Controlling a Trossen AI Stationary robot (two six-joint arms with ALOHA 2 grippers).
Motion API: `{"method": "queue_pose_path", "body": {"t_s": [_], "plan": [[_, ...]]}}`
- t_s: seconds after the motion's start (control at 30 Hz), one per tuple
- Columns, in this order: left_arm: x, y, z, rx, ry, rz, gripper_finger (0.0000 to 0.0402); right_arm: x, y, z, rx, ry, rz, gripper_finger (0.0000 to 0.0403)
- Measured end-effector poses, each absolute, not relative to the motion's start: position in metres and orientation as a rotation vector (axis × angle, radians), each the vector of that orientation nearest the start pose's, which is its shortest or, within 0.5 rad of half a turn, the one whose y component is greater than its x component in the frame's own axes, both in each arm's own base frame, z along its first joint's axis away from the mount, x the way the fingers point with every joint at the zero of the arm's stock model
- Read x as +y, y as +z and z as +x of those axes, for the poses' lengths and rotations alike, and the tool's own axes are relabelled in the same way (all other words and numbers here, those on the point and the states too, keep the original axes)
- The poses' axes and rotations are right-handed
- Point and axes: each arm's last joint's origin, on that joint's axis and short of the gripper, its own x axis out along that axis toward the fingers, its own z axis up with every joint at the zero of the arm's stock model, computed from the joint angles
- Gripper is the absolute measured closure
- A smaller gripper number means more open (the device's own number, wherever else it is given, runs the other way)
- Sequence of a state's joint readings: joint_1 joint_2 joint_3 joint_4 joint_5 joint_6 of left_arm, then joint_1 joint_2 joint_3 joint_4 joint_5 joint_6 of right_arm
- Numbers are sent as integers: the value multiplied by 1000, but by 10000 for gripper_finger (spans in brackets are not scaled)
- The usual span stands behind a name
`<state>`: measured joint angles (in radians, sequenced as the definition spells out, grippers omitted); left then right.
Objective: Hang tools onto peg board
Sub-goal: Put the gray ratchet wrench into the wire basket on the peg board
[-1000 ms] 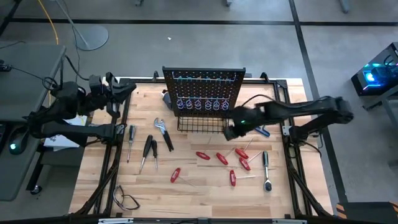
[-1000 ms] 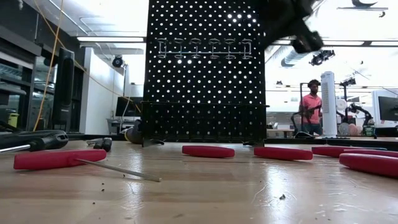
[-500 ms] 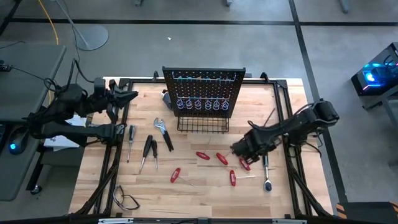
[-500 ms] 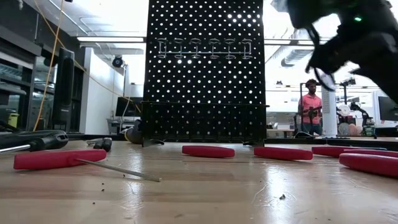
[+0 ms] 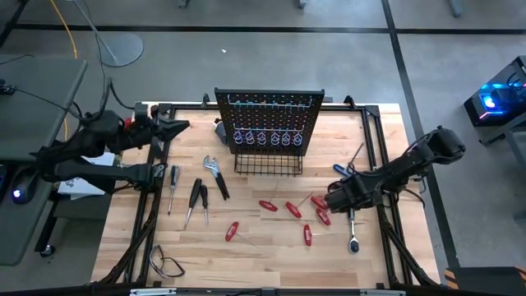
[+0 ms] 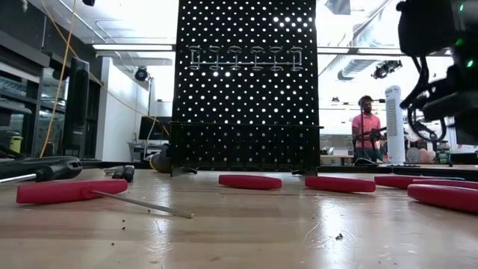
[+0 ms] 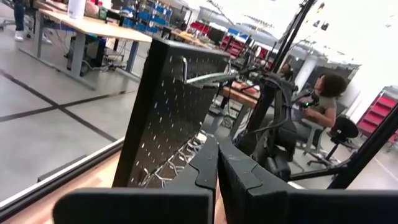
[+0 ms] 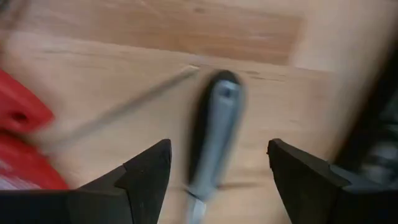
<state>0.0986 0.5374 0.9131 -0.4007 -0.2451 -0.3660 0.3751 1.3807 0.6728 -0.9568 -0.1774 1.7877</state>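
High view shows me the wooden table (image 5: pixel 263 255) first, with the peg board (image 5: pixel 269 115) standing upright near its far edge, a black wire basket (image 5: pixel 267 164) at its base and a row of hooks with loops across its face. No tool hangs on the board that I can see. The right arm reaches in from the right side, and the right gripper (image 5: pixel 339 197) is low over the table on the right, its fingers spread wide and holding nothing; in the right wrist view the two dark fingers (image 8: pixel 146 174) stand apart on either side of the silver ratchet (image 8: pixel 211 134), which lies on the wood between them, not touched. The left arm waits at the far left edge of the table, and the left gripper (image 5: pixel 177 126) is closed and empty, well apart from the tools; in the left wrist view its fingers (image 7: pixel 239 180) are pressed together and point toward the board. The tools lie flat on the table: the red-handled hex keys (image 5: pixel 292 209) in a loose group in front of the basket and just beside the right gripper, the black-handled pliers (image 5: pixel 197 196) and a screwdriver to the left, a silver wrench (image 5: pixel 211 166) near them. In the low view a person (image 6: pixel 366 128) in a pink shirt stands far behind.
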Motion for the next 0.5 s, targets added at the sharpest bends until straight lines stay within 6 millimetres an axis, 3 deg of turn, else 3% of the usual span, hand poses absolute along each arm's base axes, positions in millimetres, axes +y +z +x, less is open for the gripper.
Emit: {"method": "queue_pose_path", "body": {"t_s": [0.2,0.33,0.4,0.5], "plan": [[17,379,105,-2,333,-401,401,69,123,167,1417,-1141,1245,143],[17,377,108,11,320,-427,401,69,118,166,1413,-1192,1253,156],[17,377,109,12,320,-435,401,68,118,165,1424,-1189,1233,190],[17,378,109,7,319,-435,401,68,119,163,1451,-1204,1188,293]]}}
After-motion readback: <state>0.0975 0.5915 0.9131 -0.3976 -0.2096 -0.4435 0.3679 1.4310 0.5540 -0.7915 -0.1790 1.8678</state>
